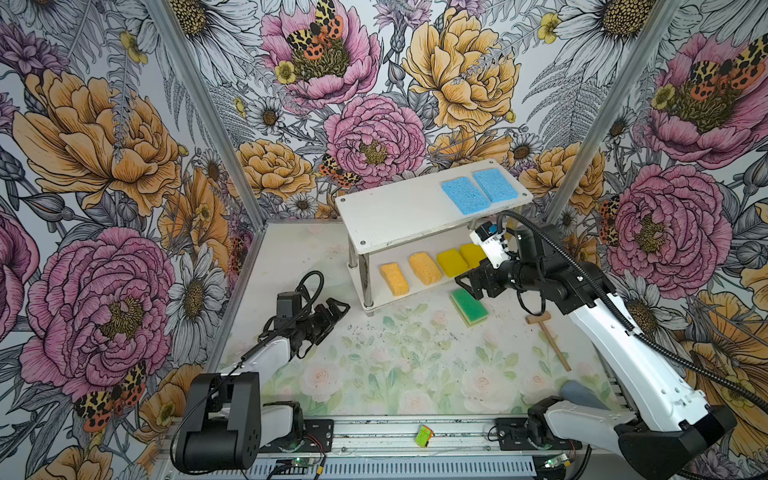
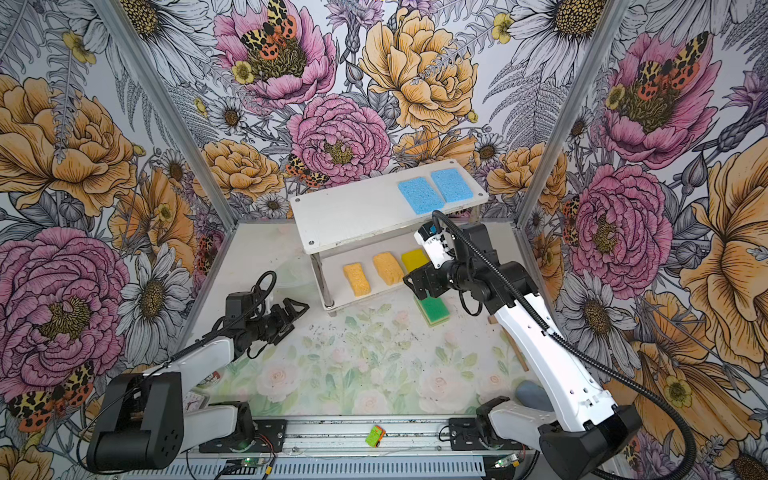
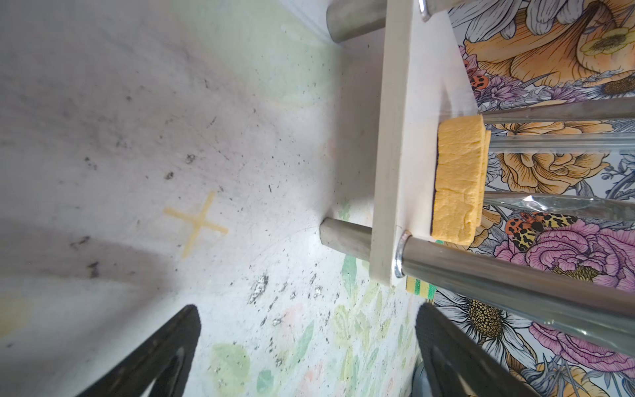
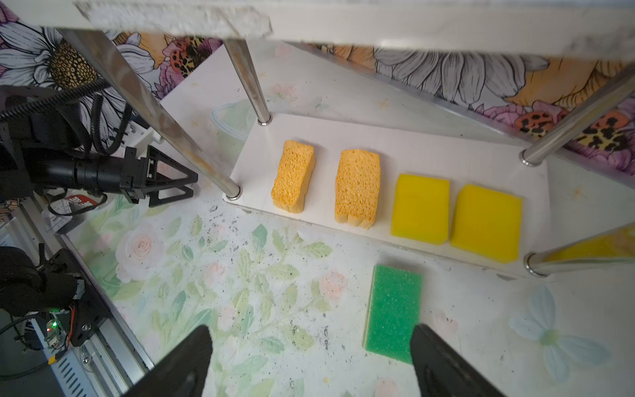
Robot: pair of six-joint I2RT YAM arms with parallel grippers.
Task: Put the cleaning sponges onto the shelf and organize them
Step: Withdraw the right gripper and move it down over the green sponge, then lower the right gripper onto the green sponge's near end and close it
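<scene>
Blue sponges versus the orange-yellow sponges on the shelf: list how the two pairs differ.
The blue sponges lie on the top board of the shelf, the orange-yellow sponges on its lower board. The blue ones are thin and flat; the orange-yellow ones are thicker and coarsely porous. The blue pair sits close together, the orange-yellow pair with a clear gap. Shared: both pairs are rectangular and laid side by side.

The left arm [image 1: 270, 353] lies low and stretches forward; the left gripper [image 1: 337, 308] has its jaws well apart and holds nothing. The right arm [image 1: 623, 345] reaches far forward, wrist turned inward; the right gripper [image 1: 464, 286] tilts downward, jaws wide apart, empty
</scene>
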